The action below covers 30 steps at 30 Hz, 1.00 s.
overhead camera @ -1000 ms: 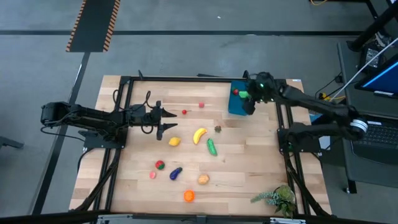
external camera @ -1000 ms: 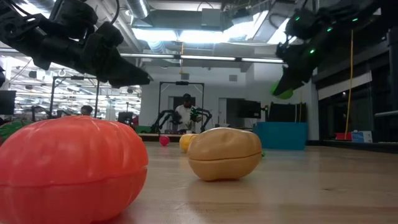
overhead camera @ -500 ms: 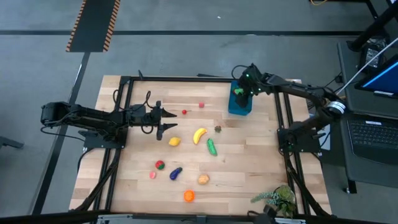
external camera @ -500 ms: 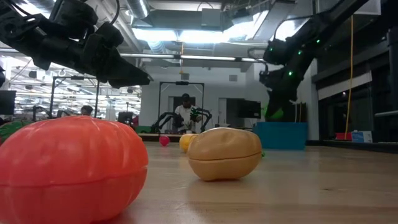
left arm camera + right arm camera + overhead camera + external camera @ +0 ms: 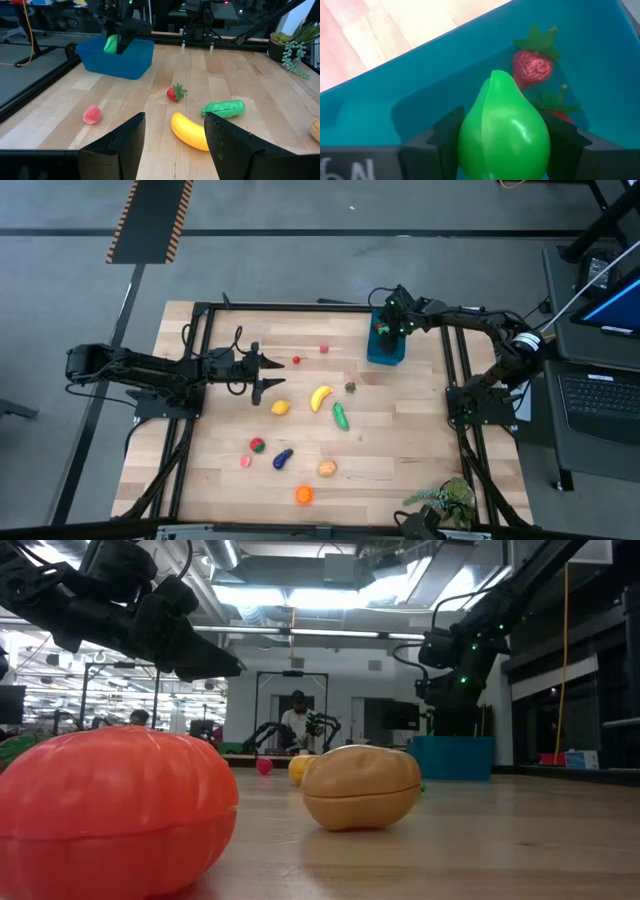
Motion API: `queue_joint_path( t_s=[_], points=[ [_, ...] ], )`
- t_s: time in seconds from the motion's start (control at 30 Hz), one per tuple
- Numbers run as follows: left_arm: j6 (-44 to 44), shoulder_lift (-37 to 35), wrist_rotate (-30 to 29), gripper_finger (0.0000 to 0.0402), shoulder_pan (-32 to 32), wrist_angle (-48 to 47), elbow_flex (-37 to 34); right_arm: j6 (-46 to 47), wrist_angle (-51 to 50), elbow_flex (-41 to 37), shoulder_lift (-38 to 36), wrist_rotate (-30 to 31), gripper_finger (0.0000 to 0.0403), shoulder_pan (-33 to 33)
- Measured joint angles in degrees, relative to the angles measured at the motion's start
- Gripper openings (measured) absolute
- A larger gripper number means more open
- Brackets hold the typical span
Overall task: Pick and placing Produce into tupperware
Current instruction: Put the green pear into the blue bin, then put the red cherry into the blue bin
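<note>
The blue tupperware point(image 5: 386, 348) stands at the table's far right, with two red strawberries point(image 5: 532, 67) inside it. My right gripper point(image 5: 384, 330) hangs over it, shut on a green toy pear point(image 5: 502, 135). The left wrist view shows the pear point(image 5: 111, 44) at the level of the tupperware's rim point(image 5: 117, 57). Loose produce lies mid-table, including the banana point(image 5: 320, 397), the cucumber point(image 5: 341, 416) and a strawberry point(image 5: 175, 93). My left gripper point(image 5: 275, 373) waits open at the table's left, above the wood. My right gripper pinches the pear's wide end point(image 5: 470, 150) between its two fingers, one on each side. The fingers come steeply from above. The pear's narrow end point(image 5: 495, 80) points away from the gripper into the tupperware, and the pear is lifted clear of the strawberries.
More produce lies toward the near edge: a lemon point(image 5: 281, 407), a red piece point(image 5: 257, 445), a purple eggplant point(image 5: 283, 459), a tan piece point(image 5: 327, 468) and an orange one point(image 5: 304, 495). A leafy sprig point(image 5: 445, 498) sits at the near right corner. A black frame point(image 5: 455, 370) edges the table.
My right gripper has carried the pear down and toward the table's left, over the tupperware's opening, and has tipped more steeply downward. It has stayed shut on the pear throughout.
</note>
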Motion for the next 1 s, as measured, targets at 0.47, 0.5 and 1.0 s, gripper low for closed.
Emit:
queue_joint_path(
  t_s=[0.47,0.5,1.0],
  points=[
    [0.02,-0.02,0.0,0.0196,0.0,0.02,0.0,-0.07,2.04,-0.02,1.92,-1.38,0.0277,0.02],
    [0.02,0.0,0.0,0.0196,0.0,0.02,0.0,-0.15,2.08,-0.02,1.92,-1.36,0.0277,0.02],
    [0.04,-0.01,0.0,0.0196,0.02,0.04,0.0,2.91,1.9,-0.07,-2.52,2.34,0.0272,-0.28]
  ],
)
